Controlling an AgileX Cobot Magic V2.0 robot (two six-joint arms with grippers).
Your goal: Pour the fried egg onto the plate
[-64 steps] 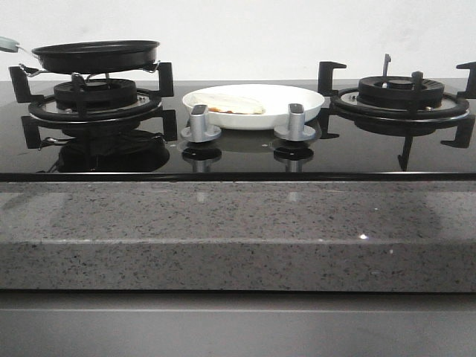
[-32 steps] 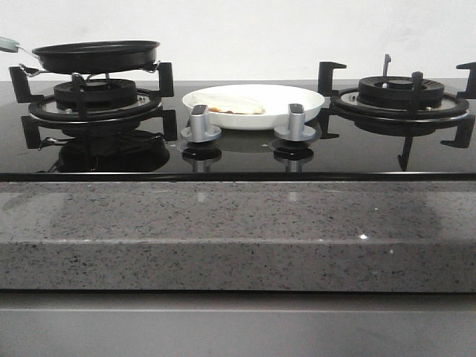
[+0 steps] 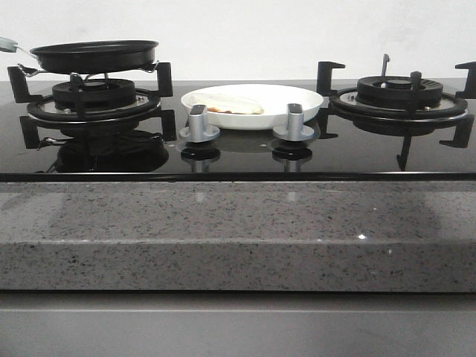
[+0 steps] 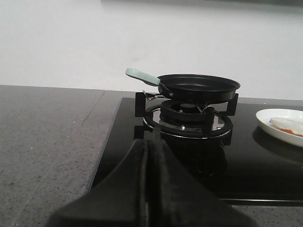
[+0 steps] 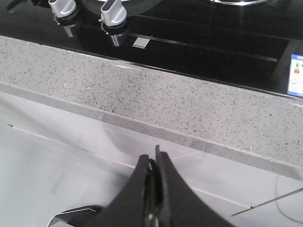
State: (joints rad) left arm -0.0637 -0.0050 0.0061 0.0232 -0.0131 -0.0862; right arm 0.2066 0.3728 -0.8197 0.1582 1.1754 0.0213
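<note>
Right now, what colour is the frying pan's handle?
Pale mint green; the handle shows best in the left wrist view, sticking out from the black pan.

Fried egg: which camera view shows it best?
The front view: the fried egg lies whole on the plate between the burners. The left wrist view catches only part of it at the frame edge; the right wrist view misses it.

A black frying pan (image 4: pixel 199 87) with a pale green handle (image 4: pixel 141 76) is seated on the burner (image 4: pixel 188 118). Part of the plate (image 4: pixel 278 127) is seen beside it, the fried egg (image 4: pixel 289 126) lying inside. The left gripper (image 4: pixel 149 156) is pressed closed.
</note>
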